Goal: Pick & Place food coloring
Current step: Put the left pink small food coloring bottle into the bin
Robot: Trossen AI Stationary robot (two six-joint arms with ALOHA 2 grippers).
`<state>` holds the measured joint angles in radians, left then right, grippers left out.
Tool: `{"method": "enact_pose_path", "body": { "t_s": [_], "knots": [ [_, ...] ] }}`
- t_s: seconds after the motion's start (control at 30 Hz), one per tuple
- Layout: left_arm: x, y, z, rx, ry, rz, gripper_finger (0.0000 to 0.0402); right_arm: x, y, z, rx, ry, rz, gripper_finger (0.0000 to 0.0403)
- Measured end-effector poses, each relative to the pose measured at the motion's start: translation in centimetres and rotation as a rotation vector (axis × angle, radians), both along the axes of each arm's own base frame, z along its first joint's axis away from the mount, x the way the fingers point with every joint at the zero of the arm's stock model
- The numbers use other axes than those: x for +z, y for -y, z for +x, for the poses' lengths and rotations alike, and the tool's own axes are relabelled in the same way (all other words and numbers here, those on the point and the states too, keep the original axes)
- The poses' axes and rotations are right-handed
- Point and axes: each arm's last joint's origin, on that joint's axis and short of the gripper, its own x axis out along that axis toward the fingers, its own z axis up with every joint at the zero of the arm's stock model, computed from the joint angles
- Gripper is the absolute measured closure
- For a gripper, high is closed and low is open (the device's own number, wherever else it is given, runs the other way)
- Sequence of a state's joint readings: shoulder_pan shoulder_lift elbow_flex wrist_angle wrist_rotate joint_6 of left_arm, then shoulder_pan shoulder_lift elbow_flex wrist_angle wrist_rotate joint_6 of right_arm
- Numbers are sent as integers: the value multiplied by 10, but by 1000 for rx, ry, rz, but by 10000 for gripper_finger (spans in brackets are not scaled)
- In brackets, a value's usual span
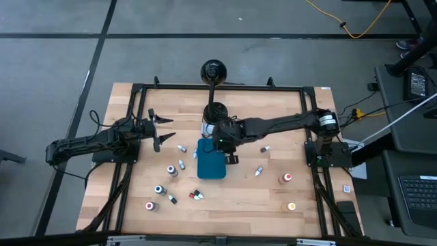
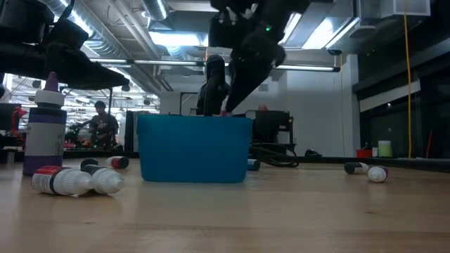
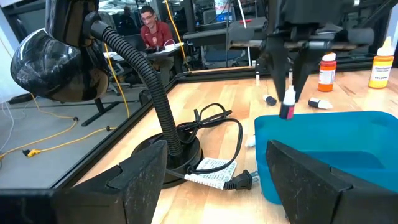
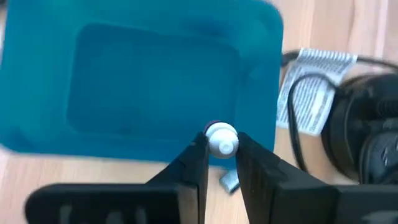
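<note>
A tiny food coloring bottle (image 3: 289, 98), white-capped with a pink-and-dark body, hangs in my part-open right gripper (image 4: 221, 148) above the far rim of the teal tray (image 1: 212, 164). In the high view my right gripper (image 1: 217, 141) is over the tray's far edge. Several more food coloring bottles lie or stand on the wooden table: left of the tray (image 1: 181, 164), in front of it (image 1: 196, 195) and to its right (image 1: 259, 171). My left gripper (image 1: 162, 128) waits open at the table's left, pointing level toward the tray. My right gripper pinches the bottle's white cap (image 4: 221, 139) between its two fingers. The fingers (image 3: 297, 68) slant down from the table's right. The bottle hangs below them with its pink-and-dark body (image 3: 286, 112) downward, lifted clear, just above the tray's rim.
A black gooseneck lamp (image 1: 213, 71) stands on its base (image 1: 216, 111) just behind the tray, with a cable and plug (image 3: 214, 177) lying beside it. Two taller bottles (image 1: 285, 178) (image 1: 291, 206) stand at the near right. A metal frame (image 1: 225, 87) borders the table.
</note>
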<state>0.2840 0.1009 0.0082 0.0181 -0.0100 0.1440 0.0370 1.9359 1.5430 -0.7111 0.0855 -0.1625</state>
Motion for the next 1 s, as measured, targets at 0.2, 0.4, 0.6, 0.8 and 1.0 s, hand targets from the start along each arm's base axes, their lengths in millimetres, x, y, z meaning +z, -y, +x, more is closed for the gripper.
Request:
{"method": "enact_pose_path", "body": {
  "t_s": [0.2,0.4,0.6,0.8,1.0],
  "knots": [
    [0,0,0,0,0,0,132,-10,5,16,18,-6,15,331],
    [0,0,0,0,0,0,132,-27,4,22,25,-45,21,331],
    [0,0,0,0,0,0,132,-40,4,27,29,-60,19,330],
    [0,0,0,0,0,0,132,-41,4,28,28,-56,19,330],
    [0,0,0,0,0,0,132,-41,-8,27,38,-58,34,330]
  ]
}}
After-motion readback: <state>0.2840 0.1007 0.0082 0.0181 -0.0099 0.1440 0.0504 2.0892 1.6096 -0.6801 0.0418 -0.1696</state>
